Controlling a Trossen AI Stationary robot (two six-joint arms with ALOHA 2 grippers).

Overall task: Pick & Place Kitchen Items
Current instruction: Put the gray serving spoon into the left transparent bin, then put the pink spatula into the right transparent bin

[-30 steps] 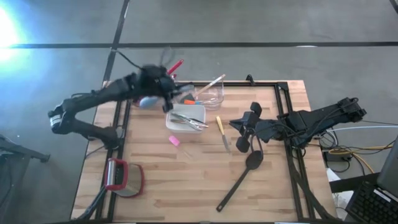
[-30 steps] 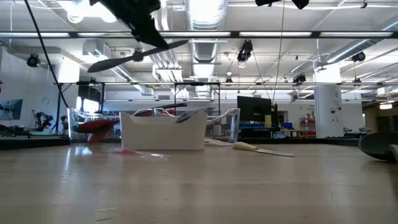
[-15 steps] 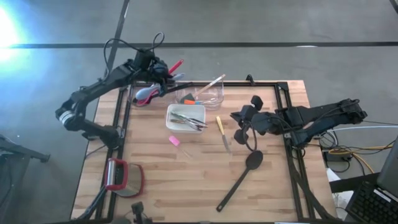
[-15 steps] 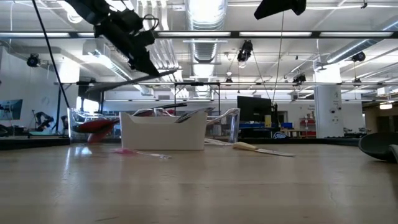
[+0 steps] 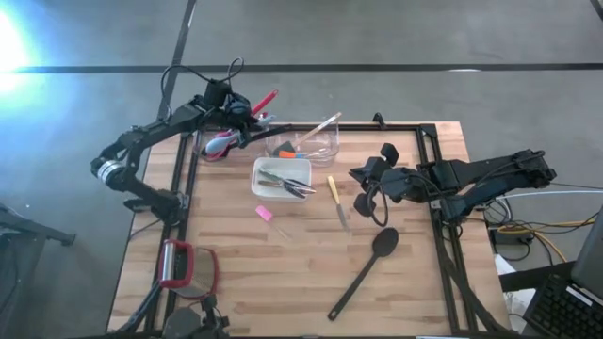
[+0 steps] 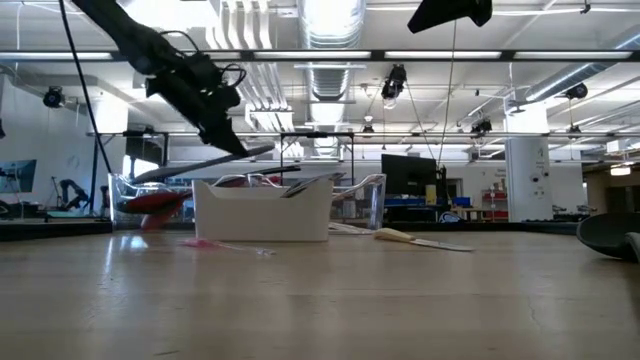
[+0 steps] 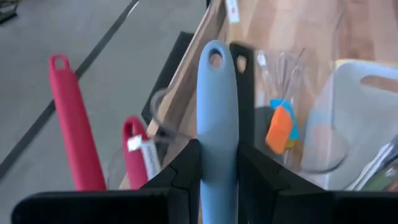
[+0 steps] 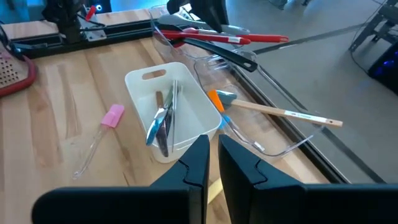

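Grey-blue spatula (image 7: pixel 217 118) between left pincer (image 7: pixel 214 165) fingers

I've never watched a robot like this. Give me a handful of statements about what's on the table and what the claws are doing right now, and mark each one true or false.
1. The left claw is clamped on a grey-blue spatula. True.
2. The big black spoon sits inside the white dish. False: it lies on the bare wood, away from the dish.
3. The white dish holds metal utensils. True.
4. The right claw carries a knife. False: nothing is between its fingers, which are nearly closed.
5. The pink-headed piece lies on the table outside the dish. True.
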